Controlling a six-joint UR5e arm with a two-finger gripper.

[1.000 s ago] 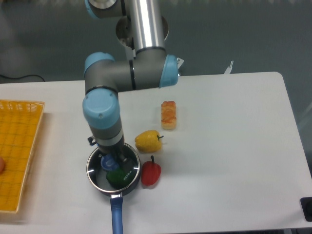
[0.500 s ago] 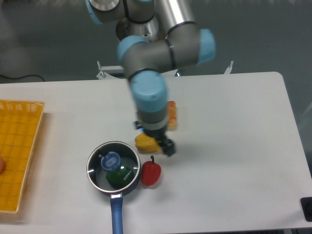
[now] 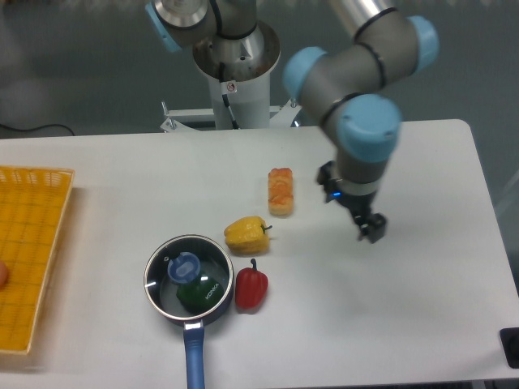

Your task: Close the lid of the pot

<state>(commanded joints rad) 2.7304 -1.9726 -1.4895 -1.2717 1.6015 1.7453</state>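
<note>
Basket of yellow-orange mesh lies at the far left edge of the white table, with a small reddish thing just showing at its left side, too cut off to tell what it is. Right of the basket, near the front of the table, stands the pot, black, with its long blue handle pointing toward the front edge. The lid sits flat on the pot, its thin metal rim matching the pot's rim all round and its blue knob a little left of centre. Through the glass a green vegetable shows inside the pot. Touching or just beside the pot's right side stands a red pepper, stem up. Just behind it, a yellow pepper lies on its side, stem to the right. Further back and slightly right lies an orange-and-white oblong of food, long side running front to back. Right of all these, well apart from the pot, the arm bends down from the top of the view, and its gripper hangs above bare table, holding nothing. Its dark fingers are small and seen from above, and they are spread apart. A dark object sits at the table's front right corner, cut off by the frame.
</note>
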